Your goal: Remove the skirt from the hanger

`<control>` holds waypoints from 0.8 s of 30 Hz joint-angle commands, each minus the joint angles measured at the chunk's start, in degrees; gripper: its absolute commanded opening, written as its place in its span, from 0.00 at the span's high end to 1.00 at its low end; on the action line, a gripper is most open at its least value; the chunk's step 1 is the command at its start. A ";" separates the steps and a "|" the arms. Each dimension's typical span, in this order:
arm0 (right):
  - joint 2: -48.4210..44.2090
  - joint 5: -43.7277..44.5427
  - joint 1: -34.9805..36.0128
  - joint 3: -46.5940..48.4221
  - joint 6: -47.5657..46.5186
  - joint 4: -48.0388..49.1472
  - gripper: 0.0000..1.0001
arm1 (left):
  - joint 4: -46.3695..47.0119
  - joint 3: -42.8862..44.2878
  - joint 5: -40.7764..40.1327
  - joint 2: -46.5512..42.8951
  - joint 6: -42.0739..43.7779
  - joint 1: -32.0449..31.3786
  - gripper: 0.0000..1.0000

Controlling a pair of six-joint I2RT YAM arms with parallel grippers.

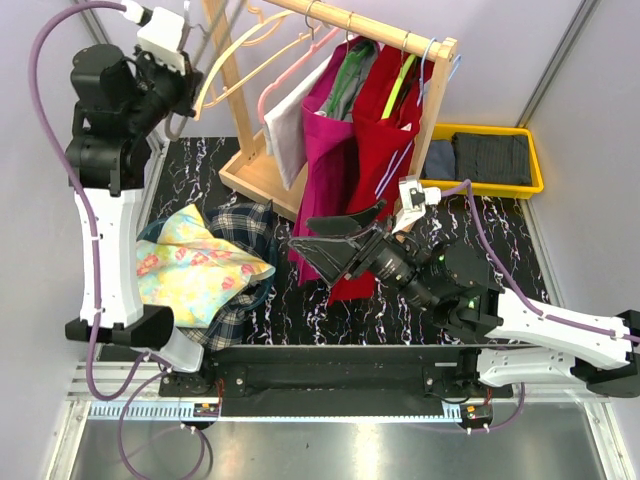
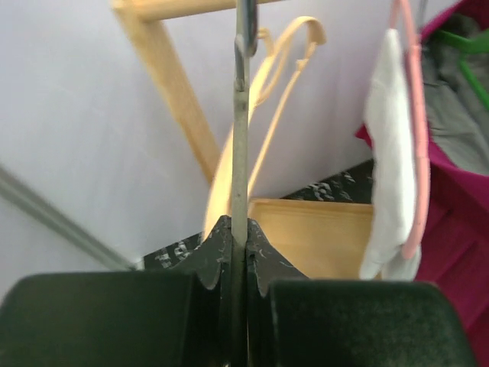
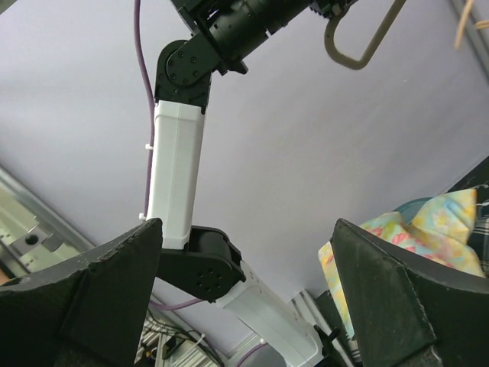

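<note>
- Right gripper (image 3: 246,223): jaws spread wide with nothing between them, high over the black marbled table (image 1: 480,270) and facing the clothes heap. Judged to be a release posture, with no cloth in its reach.
- Floral skirt (image 1: 195,262): it lies crumpled on top of the heap at the table's left, partly over a plaid garment (image 1: 245,225). No hanger is attached to it, so the removal looks done (taking the floral piece to be the skirt is a judgement).
- Heap count: two fabrics can be told apart, floral and plaid. Anything beneath them is hidden.
- Wooden rack (image 1: 360,22): it stands past the heap and carries the remaining stock.
- On the rail: one pink hanger (image 1: 262,100) with a white garment (image 1: 285,120), one magenta garment (image 1: 335,150) and one red garment (image 1: 385,150). That makes three hung pieces. Grey cloth shows inside the magenta one, and it cannot be told whether it is a separate piece.
- Cream hangers (image 2: 286,53): two by the look of it, both bare, at the rack's left end.
- Yellow tray (image 1: 530,185): far right, holding two dark folded pieces (image 1: 490,158).
- Left gripper (image 2: 238,237): raised high at the far left, jaws pressed together on the thin grey hanger (image 2: 243,153). The hanger hangs bare, held up and apart from the heap, likely so the cloth could slide free below it.
</note>
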 commanded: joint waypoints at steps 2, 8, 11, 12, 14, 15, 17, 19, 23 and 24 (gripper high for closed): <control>-1.45 5.19 0.19 0.02 -1.77 1.32 0.00 | -10.04 7.37 14.53 1.83 4.09 0.29 1.00; -1.45 5.89 0.19 0.02 -2.12 1.23 0.00 | -14.80 -2.36 15.42 -3.26 8.84 0.55 1.00; -1.28 5.71 0.19 0.28 -2.38 1.24 0.00 | -14.63 -6.59 14.80 -5.72 9.03 1.68 1.00; -1.28 5.80 0.28 0.46 -2.38 1.23 0.00 | -14.71 -7.65 14.80 -6.34 9.37 1.78 1.00; -1.37 5.80 0.19 0.55 -2.38 1.32 0.00 | -14.45 -10.37 14.19 -7.40 10.60 1.78 1.00; -1.19 5.63 0.28 0.64 -2.30 1.41 0.00 | -14.19 -10.82 13.31 -7.49 10.69 1.78 1.00; -0.93 5.28 0.19 0.90 -2.21 1.41 0.00 | -13.84 -9.78 12.52 -6.35 10.69 1.78 1.00; -1.01 5.19 0.19 1.25 -2.03 1.32 0.00 | -13.92 -4.45 11.03 -2.24 10.52 1.78 1.00; -1.72 5.71 0.28 0.38 -1.86 1.50 0.00 | -13.83 11.55 6.99 9.54 9.56 1.34 1.00; -1.81 5.80 0.28 0.11 -1.42 1.50 0.00 | -13.75 15.24 5.32 14.44 9.55 0.91 1.00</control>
